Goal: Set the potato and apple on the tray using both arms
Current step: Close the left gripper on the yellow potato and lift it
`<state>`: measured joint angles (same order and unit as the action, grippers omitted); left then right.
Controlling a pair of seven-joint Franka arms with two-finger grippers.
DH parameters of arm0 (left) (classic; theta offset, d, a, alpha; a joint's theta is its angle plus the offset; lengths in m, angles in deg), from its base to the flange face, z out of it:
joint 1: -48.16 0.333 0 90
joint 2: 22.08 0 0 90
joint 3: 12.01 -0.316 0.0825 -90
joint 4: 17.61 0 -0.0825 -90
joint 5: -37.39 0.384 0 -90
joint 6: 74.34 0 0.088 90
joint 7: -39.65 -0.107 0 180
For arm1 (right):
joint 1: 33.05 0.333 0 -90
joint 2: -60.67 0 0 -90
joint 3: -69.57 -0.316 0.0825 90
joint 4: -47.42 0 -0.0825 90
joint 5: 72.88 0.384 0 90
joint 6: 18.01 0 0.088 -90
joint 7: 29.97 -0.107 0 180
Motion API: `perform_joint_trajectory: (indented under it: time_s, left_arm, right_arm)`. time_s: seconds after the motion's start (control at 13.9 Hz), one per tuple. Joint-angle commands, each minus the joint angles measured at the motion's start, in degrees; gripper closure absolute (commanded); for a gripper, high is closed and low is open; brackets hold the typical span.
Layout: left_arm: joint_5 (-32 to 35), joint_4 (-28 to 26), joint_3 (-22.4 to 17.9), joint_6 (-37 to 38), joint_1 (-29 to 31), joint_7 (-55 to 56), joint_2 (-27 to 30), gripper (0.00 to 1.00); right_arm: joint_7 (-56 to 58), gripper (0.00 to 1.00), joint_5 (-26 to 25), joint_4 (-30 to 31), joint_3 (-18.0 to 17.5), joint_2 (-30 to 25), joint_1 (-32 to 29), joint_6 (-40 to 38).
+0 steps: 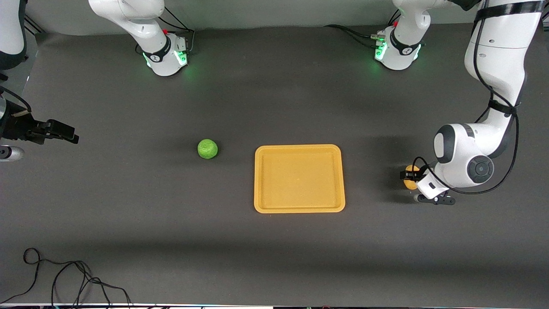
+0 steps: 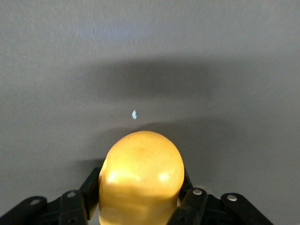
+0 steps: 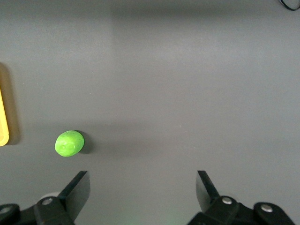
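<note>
High front camera faces both bases; wrist cameras look down close.

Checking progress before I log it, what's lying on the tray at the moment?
Nothing; the tray shows only its bare floor. The apple sits on the table, and the potato is between the left claw's fingers.

1. The tray (image 1: 299, 178) lies flat near the middle of the table.
2. The apple (image 1: 207, 149) rests on the table beside the tray, toward the right arm's end, apart from it.
3. The potato (image 1: 410, 177) sits beside the tray toward the left arm's end, between the left gripper's (image 1: 414, 179) fingers (image 2: 90, 190).
4. The right gripper (image 1: 64, 133) is over the right arm's end of the table.
</note>
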<state>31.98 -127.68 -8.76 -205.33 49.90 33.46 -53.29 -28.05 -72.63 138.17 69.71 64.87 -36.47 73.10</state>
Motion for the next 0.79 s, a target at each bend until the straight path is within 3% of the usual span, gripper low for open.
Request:
perform_joint_trajectory:
  time_s: [0.0, 0.22, 0.72]
  left_arm:
    - [-2.76, 1.16, -0.35, 6.6, -0.16, -0.31, 4.21, 0.79]
    - [-2.76, 2.31, -0.26, 10.93, -2.08, 6.86, 7.55, 0.8]
    - [-2.59, 8.64, -0.18, 11.03, -16.22, 31.66, 6.42, 0.81]
  right_arm:
    - [1.06, 0.0, 0.1, 0.48, -0.32, -0.59, -0.26, 0.65]
    - [0.19, 0.0, 0.1, 0.57, -0.41, -0.77, 1.31, 0.56]
    - [-16.49, 0.0, 0.18, 0.39, -0.41, -1.38, 14.92, 0.47]
